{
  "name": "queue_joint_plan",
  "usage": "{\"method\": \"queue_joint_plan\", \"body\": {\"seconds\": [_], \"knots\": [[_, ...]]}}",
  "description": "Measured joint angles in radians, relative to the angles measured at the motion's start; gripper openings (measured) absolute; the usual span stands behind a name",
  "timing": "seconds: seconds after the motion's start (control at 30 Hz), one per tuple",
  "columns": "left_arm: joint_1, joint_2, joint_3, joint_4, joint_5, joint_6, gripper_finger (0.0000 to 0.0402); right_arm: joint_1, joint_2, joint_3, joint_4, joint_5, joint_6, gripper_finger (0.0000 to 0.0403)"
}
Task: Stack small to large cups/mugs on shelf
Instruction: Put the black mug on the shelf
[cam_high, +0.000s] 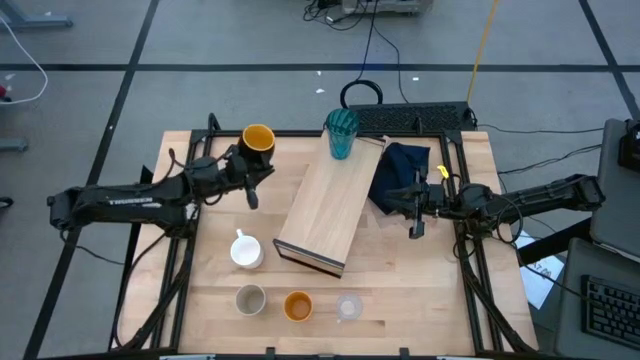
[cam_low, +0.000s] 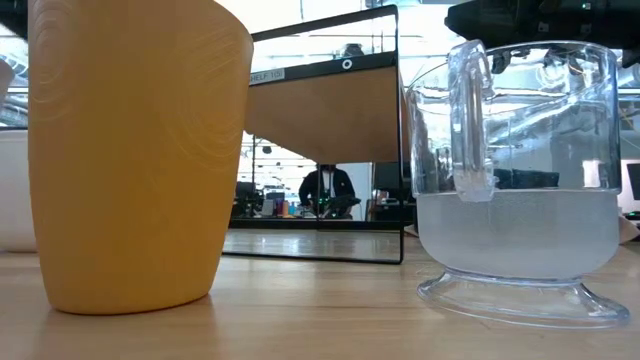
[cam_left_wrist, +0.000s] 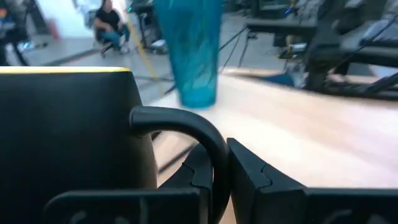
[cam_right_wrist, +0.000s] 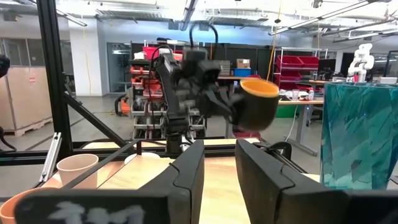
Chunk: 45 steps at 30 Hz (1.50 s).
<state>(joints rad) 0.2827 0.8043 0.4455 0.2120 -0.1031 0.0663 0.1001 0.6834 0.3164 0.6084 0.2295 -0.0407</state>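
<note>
Dark mug: pinched by its handle in left gripper, lifted, nine o'clock of the teal tumbler on the shelf.
Right gripper: empty, fingers slightly apart, three o'clock of the shelf.
Risk: thin handle grip may let the mug swing and topple the tumbler.

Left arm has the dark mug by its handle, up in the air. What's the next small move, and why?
Probably carry the dark mug toward the shelf and lower it beside the teal tumbler. The left gripper is shut on its handle, the mug is off the table, and only the tumbler stands on the board, so most of it is bare.
</note>
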Motion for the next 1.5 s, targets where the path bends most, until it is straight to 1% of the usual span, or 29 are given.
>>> {"method": "queue_joint_plan", "body": {"seconds": [0.13, 0.27, 0.37, 0.5, 0.67, 0.7, 0.8, 0.87, 0.93, 1.07, 1.37, 1.5], "knots": [[-0.035, -0.001, 0.072, -0.063, 0.034, 0.018, 0.0025, 0.0, 0.0, 0.0, -0.009, 0.0, -0.001, 0.0084], [-0.057, -0.001, 0.096, -0.08, 0.071, 0.016, 0.0025, 0.0, 0.0, 0.0, -0.015, 0.0, -0.001, 0.0084], [-0.06, -0.001, 0.1, -0.076, 0.14, 0.002, 0.0025, 0.0, 0.0, 0.0, -0.015, 0.0, -0.001, 0.0084], [-0.061, 0.0, 0.1, -0.018, 0.34, -0.016, 0.0025, 0.0, 0.0, 0.0, -0.015, 0.0, 0.0, 0.0084], [-0.06, 0.0, 0.1, 0.106, 0.684, -0.005, 0.0025, 0.0, 0.0, 0.0, -0.015, 0.0, 0.002, 0.0084], [-0.062, 0.0, 0.1, 0.13, 0.737, -0.007, 0.0025, 0.0, 0.0, 0.0, -0.015, 0.0, 0.002, 0.0084], [-0.06, -0.001, 0.101, 0.171, 0.863, -0.016, 0.0025, 0.0, 0.0, 0.0, -0.015, 0.0, 0.002, 0.0084], [-0.059, 0.001, 0.101, 0.188, 0.918, -0.024, 0.0024, 0.0, 0.0, 0.0, -0.015, 0.0, 0.002, 0.0084], [-0.062, 0.0, 0.101, 0.19, 0.934, -0.025, 0.0025, 0.0, 0.0, 0.0, -0.014, 0.0, 0.002, 0.0084], [-0.059, 0.001, 0.101, 0.187, 0.92, -0.025, 0.0024, 0.0, 0.0, 0.0, -0.007, 0.0, 0.003, 0.0084], [-0.06, 0.001, 0.101, 0.183, 0.924, -0.017, 0.0024, 0.0, 0.0, 0.0, -0.007, 0.0, 0.003, 0.0084], [-0.052, 0.001, 0.101, 0.185, 0.918, 0.03, 0.0024, 0.0, 0.0, 0.0, -0.007, 0.0, 0.003, 0.0084]]}}
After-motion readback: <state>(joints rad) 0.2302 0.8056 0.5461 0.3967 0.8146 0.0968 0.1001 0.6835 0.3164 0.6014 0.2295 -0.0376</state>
